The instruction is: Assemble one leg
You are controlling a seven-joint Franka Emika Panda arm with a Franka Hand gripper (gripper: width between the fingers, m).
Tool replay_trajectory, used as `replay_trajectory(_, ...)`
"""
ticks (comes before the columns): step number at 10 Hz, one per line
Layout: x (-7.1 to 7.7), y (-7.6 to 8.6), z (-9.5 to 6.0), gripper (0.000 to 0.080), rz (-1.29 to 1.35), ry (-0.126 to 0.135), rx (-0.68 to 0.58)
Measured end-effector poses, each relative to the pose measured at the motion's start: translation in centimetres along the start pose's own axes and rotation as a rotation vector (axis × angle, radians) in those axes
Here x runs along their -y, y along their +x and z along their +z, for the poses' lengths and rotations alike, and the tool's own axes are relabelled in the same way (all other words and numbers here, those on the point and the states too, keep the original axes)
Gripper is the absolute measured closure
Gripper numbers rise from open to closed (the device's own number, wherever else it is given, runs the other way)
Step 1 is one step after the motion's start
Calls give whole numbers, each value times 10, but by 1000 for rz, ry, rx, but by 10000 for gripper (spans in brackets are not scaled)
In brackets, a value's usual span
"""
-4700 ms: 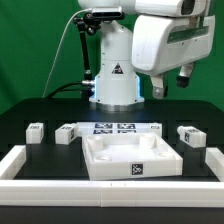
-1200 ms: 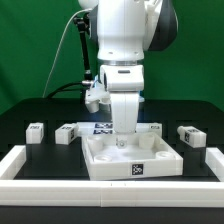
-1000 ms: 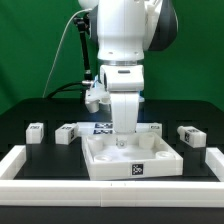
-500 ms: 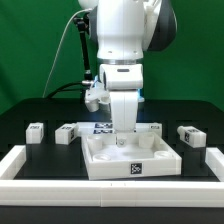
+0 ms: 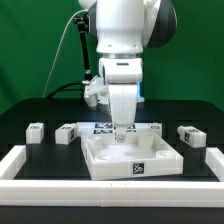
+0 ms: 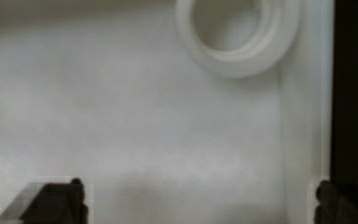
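Observation:
Several small white legs with black-and-white tags lie on the black table in the exterior view: two at its left (image 5: pixel 36 131) (image 5: pixel 67 133) and one at its right (image 5: pixel 188 135). My gripper (image 5: pixel 121 133) points straight down over the back part of the large white tray (image 5: pixel 105 165), apart from every leg. In the wrist view the gripper (image 6: pixel 202 205) is open and empty, its dark fingertips (image 6: pixel 55 200) wide apart above the tray's white floor, near a round raised ring (image 6: pixel 238 35).
The marker board (image 5: pixel 100 127) lies behind the tray, partly hidden by the arm. A white raised border (image 5: pixel 20 160) runs along the table's front and sides. The robot base (image 5: pixel 112 90) stands at the back. A strip of black table (image 6: pixel 357 90) shows past the tray's rim.
Since 4.7 s ago the arm swung from the upper right down over the tray. Over the last half second the gripper has risen slightly. The legs have not moved.

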State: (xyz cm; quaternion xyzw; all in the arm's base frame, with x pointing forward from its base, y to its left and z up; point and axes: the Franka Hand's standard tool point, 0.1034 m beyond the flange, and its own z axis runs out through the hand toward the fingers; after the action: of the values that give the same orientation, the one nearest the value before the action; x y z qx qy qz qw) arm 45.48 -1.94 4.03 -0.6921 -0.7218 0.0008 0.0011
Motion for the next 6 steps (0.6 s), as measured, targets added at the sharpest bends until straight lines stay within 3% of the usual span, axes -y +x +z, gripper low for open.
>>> replay_trajectory(2,-3,0,-6,150,1,-11,4)
replay_trajectory(4,-1,-1,-6,150,3,18,6)
replay_trajectory(6,0,-2,-6,150,3,25,6)
